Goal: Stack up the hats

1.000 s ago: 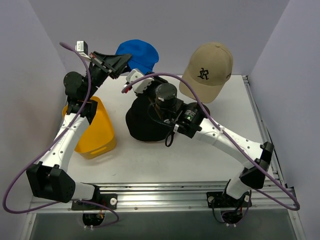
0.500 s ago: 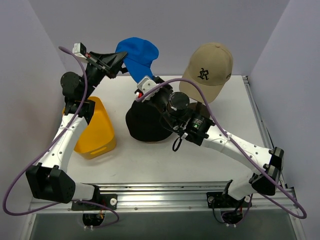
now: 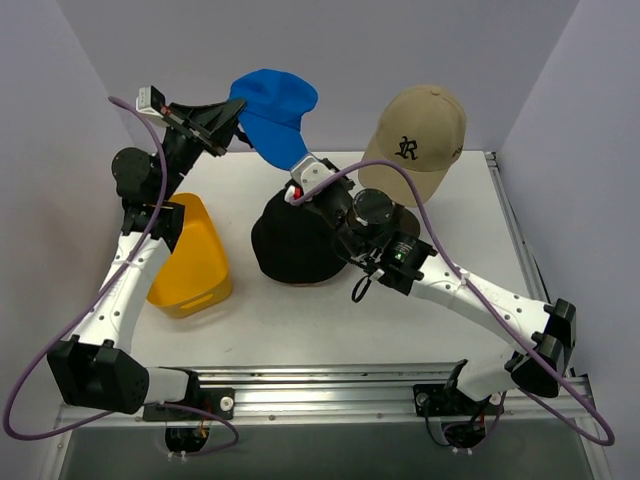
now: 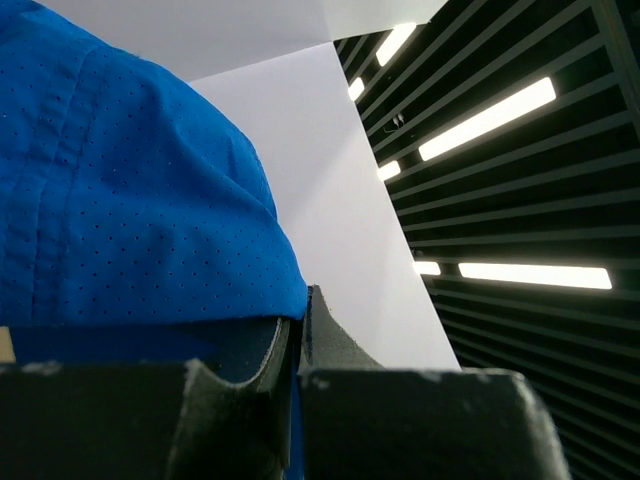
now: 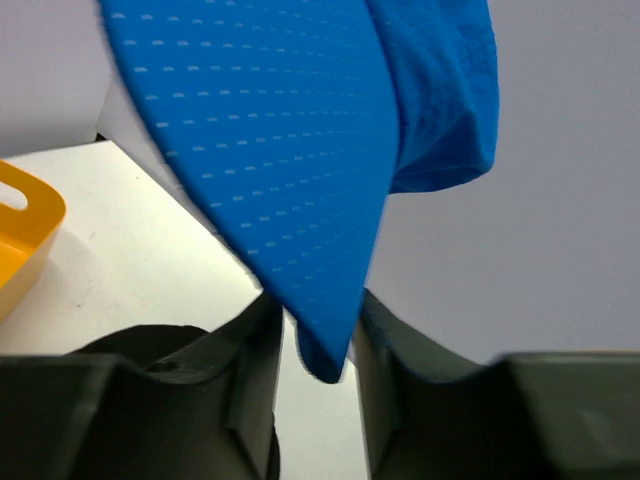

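Note:
The bright blue baseball cap point(image 3: 275, 98) hangs in the air at the back of the table. My left gripper point(image 3: 232, 125) is shut on its left edge; the wrist view shows blue fabric point(image 4: 120, 180) pinched between the left gripper's point(image 4: 300, 300) fingers. My right gripper point(image 3: 298, 172) is open, and the tip of the cap's brim point(image 5: 280, 150) hangs between the right gripper's point(image 5: 318, 320) fingers with a gap on the left. The black bucket hat point(image 3: 285, 250) lies below. The tan baseball cap point(image 3: 420, 130) sits raised at the back right. The dark red bucket hat is not in view.
A yellow plastic tray point(image 3: 195, 270) lies at the left under my left arm; its corner shows in the right wrist view point(image 5: 20, 230). Grey walls close in the back and both sides.
My right gripper moved right and slightly to the front until its fingers came round the blue cap's brim. My left gripper lifted the cap a little, up and to the left.

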Robot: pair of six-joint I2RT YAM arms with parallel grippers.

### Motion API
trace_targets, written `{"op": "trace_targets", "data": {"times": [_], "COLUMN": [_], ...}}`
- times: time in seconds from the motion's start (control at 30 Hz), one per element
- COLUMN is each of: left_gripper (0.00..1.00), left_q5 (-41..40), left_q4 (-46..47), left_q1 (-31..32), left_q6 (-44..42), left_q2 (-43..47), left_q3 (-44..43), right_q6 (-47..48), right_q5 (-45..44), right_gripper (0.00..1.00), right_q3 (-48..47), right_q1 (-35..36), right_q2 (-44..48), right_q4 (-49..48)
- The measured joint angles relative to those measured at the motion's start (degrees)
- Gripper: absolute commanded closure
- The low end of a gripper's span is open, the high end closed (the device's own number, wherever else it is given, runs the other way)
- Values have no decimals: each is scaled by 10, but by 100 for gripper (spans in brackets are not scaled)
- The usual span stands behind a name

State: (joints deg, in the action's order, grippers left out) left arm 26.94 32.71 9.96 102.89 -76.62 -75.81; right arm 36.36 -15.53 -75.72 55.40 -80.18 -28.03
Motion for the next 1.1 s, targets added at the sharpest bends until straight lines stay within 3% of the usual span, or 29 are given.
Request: {"op": "trace_targets", "data": {"times": [0.1, 0.2, 0.43, 0.47, 0.6, 0.67, 0.8, 0.9, 1.1], "left_gripper": [98, 98, 97, 93, 58, 50, 13, 4, 3], "left_q5": [0, 3, 16, 17, 30, 39, 45, 38, 13], "left_q4": [0, 4, 9, 13, 17, 9, -69, -145, -232], "left_q1": [0, -1, -8, -10, -15, -15, -23, -25, -26], "left_q6": [4, 5, 2, 2, -7, -22, -92, -157, -262], "left_q2": [5, 6, 2, -2, -27, -41, -51, -35, 35], "left_q3": [2, 3, 8, 8, 7, 4, -24, -55, -75], "right_q6": [-2, -7, -6, -3, 6, 0, 0, 18, 87], "right_q5": [5, 3, 11, 11, 16, 21, 20, 9, -23], "right_gripper": [94, 100, 100, 100, 100, 100, 100, 100, 100], "right_q3": [6, 17, 18, 10, -37, -71, -182, -217, -288], "right_q1": [-3, -11, -14, -14, -14, -20, -38, -53, -74], "right_q2": [1, 8, 45, 45, 44, 40, 11, 2, -44], "right_q4": [-18, -42, -46, -39, -9, 23, 86, 93, 98]}}
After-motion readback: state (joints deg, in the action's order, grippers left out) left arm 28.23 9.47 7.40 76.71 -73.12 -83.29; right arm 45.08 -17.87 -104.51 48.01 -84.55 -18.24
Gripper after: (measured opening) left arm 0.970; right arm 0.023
